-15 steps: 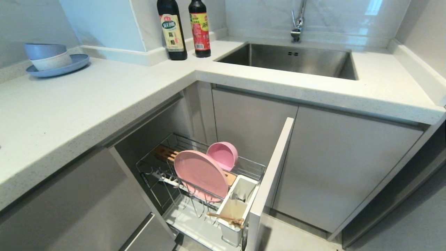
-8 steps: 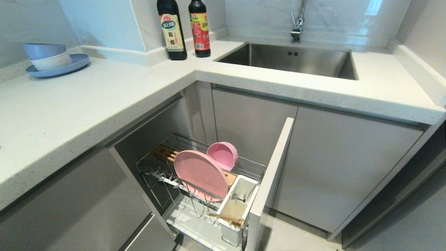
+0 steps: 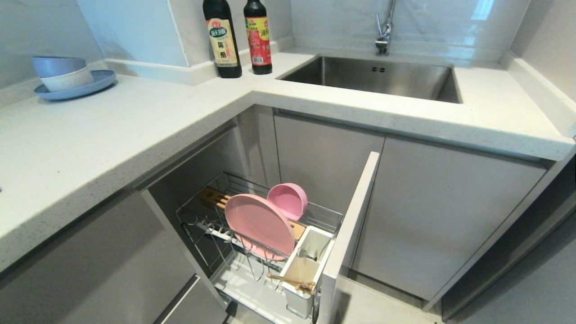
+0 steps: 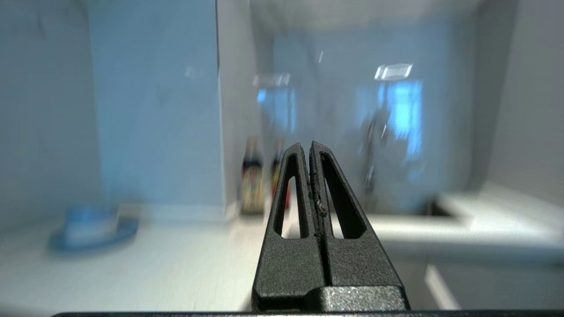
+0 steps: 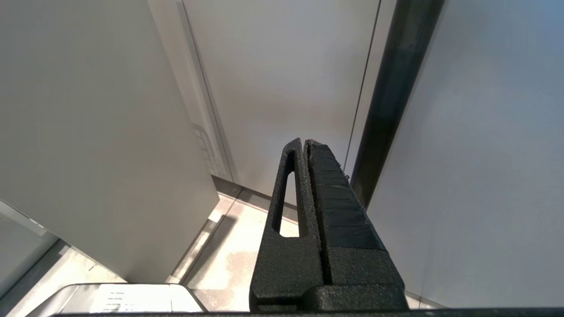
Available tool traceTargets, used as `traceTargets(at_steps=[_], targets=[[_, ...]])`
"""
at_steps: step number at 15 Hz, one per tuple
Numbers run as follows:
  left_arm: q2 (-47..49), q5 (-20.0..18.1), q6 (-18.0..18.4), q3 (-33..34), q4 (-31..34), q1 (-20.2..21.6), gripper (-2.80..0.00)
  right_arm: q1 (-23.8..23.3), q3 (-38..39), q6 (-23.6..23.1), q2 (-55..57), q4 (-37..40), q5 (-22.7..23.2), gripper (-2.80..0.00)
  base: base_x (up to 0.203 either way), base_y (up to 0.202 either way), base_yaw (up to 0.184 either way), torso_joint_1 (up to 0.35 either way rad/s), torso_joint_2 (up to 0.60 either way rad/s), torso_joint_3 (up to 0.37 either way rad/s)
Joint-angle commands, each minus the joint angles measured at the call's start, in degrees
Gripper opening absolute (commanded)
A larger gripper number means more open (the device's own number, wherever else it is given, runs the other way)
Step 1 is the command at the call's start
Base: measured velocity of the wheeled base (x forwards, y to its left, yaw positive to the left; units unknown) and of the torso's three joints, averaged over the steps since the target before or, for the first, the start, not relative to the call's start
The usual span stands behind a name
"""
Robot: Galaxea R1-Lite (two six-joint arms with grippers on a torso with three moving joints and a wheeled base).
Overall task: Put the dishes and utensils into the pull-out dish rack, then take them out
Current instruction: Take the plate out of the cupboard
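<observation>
The pull-out dish rack (image 3: 324, 217) stands pulled out below the counter corner. A pink plate (image 3: 258, 224) stands on edge in its wires and a pink bowl (image 3: 288, 199) lies tipped behind it. Wooden chopsticks (image 3: 292, 282) lie across the white utensil cup (image 3: 302, 274); a metal utensil end (image 3: 307, 253) shows inside the cup. Neither arm shows in the head view. My left gripper (image 4: 307, 146) is shut and empty, raised above the counter and facing the bottles. My right gripper (image 5: 303, 142) is shut and empty, pointing about level toward the cabinet doors.
A blue plate with stacked bowls (image 3: 67, 76) sits at the counter's far left. Two dark sauce bottles (image 3: 238, 36) stand at the back corner. The steel sink (image 3: 373, 76) with its faucet (image 3: 384, 27) lies to the right. The rack's grey front panel (image 3: 351, 234) juts into the floor space.
</observation>
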Motion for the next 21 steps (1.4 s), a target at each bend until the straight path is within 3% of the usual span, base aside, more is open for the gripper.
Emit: traceTargets(at_steps=[1,3,5,7,10,13,15,16,18,21], targets=[[15.85,-0.32,-3.33,-15.30,0.32,0.15,-2.80,0.02,0.09,0.02,0.00,-0.01,0.01,-2.80,0.000,0.000,0.000,0.000,0.00,0.000],[26.91,1.19,-8.63,-26.25,0.46,-0.05,-2.80,0.02,0.09,0.02,0.00,-0.01,0.01,-2.80,0.000,0.000,0.000,0.000,0.00,0.000],[36.61,6.68,-12.06,-31.53,-1.59,-2.98,-2.80,0.02,0.09,0.02,0.00,-0.01,0.01,-2.80,0.000,0.000,0.000,0.000,0.00,0.000],[44.36,18.39,-13.45,-33.77,-5.65,-13.01,-2.80,0.02,0.09,0.02,0.00,-0.01,0.01,-2.80,0.000,0.000,0.000,0.000,0.00,0.000],[53.19,35.78,-15.00,-34.54,-8.67,-32.25,-2.80,0.02,0.09,0.02,0.00,-0.01,0.01,-2.80,0.000,0.000,0.000,0.000,0.00,0.000],[62.59,51.75,-19.33,-29.28,-10.77,-48.22,-2.80,0.02,0.09,0.02,0.00,-0.01,0.01,-2.80,0.000,0.000,0.000,0.000,0.00,0.000],[67.85,59.37,-25.42,-23.61,-13.09,-51.55,-2.80,0.03,0.09,0.02,0.00,-0.01,0.01,-2.80,0.000,0.000,0.000,0.000,0.00,0.000],[69.33,61.87,-30.58,-21.65,-13.30,-52.18,-2.80,0.02,0.09,0.02,0.00,-0.01,0.01,-2.80,0.000,0.000,0.000,0.000,0.00,0.000],[70.72,62.91,-40.40,-18.30,-9.56,-52.57,-2.80,0.03,0.09,0.02,0.00,-0.01,0.01,-2.80,0.000,0.000,0.000,0.000,0.00,0.000],[72.76,63.15,-56.46,-13.61,3.62,-54.26,-2.80,0.02,0.09,0.02,0.00,-0.01,0.01,-2.80,0.000,0.000,0.000,0.000,0.00,0.000]])
